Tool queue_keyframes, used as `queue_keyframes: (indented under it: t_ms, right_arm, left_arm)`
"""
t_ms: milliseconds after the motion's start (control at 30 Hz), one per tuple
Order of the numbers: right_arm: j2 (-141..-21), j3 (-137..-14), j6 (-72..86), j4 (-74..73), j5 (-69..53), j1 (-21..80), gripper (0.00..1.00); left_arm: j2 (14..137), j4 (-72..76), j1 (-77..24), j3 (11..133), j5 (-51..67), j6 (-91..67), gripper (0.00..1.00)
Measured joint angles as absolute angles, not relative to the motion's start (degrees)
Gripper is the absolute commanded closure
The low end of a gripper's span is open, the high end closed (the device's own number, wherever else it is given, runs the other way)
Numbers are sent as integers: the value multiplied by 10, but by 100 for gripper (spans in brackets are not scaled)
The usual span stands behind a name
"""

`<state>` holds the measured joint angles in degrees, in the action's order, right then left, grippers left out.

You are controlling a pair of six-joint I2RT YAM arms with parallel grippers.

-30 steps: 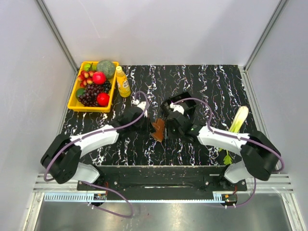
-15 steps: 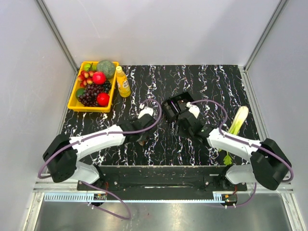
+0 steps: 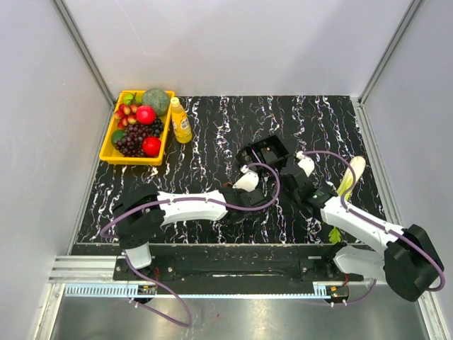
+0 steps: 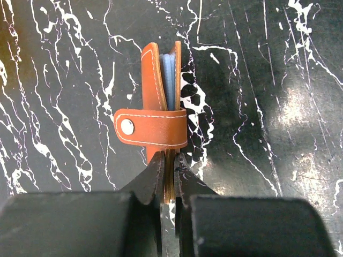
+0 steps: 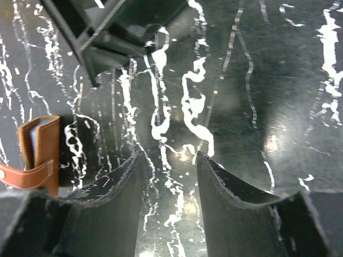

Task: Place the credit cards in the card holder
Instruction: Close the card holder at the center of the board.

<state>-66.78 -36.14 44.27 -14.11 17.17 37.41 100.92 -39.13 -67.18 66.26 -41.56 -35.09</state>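
In the left claw (image 4: 169,160) — the card holder (image 4: 154,127), pinched edgewise.

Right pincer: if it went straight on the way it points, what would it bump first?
Probably the black box, whose corner lies ahead, slightly left, of the open right pincer. Before it there is only table. Depth is hard to judge, so it might touch the table first.

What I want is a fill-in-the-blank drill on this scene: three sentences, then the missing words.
1. Of the two arms, the ____ one holds the card holder.
2. The right arm's fingers stand apart and hold ____.
3. The fruit lies in a ____ tray.
Missing words: left; nothing; yellow.
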Motion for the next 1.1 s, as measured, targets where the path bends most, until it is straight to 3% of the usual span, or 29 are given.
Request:
queue_keyframes:
  t_ms: [100, 233, 333, 400, 500, 733, 900, 1100]
  right_arm:
    - [-637, -340, 449, -156, 173, 358, 50]
    - [-606, -326, 452, -165, 175, 353, 50]
    - [-585, -317, 453, -165, 176, 352, 50]
    - [-577, -314, 452, -166, 176, 352, 50]
    - [-580, -313, 450, -166, 175, 352, 50]
    - [-638, -313, 446, -149, 151, 352, 52]
    - [-688, -322, 430, -121, 100, 352, 62]
    - [-767, -359, 409, -60, 30, 364, 73]
  left_arm:
    - [1011, -389, -673, 661, -422, -362, 99]
    - [1012, -379, -671, 660, -418, -361, 89]
    - [1018, -365, -671, 660, -402, -357, 70]
    - [1025, -348, -670, 660, -373, -359, 64]
    - [1034, -320, -670, 647, -322, -368, 48]
    - [998, -287, -668, 607, -288, -382, 42]
    - [896, -271, -631, 540, -262, -389, 42]
    - [837, -236, -531, 506, -238, -366, 52]
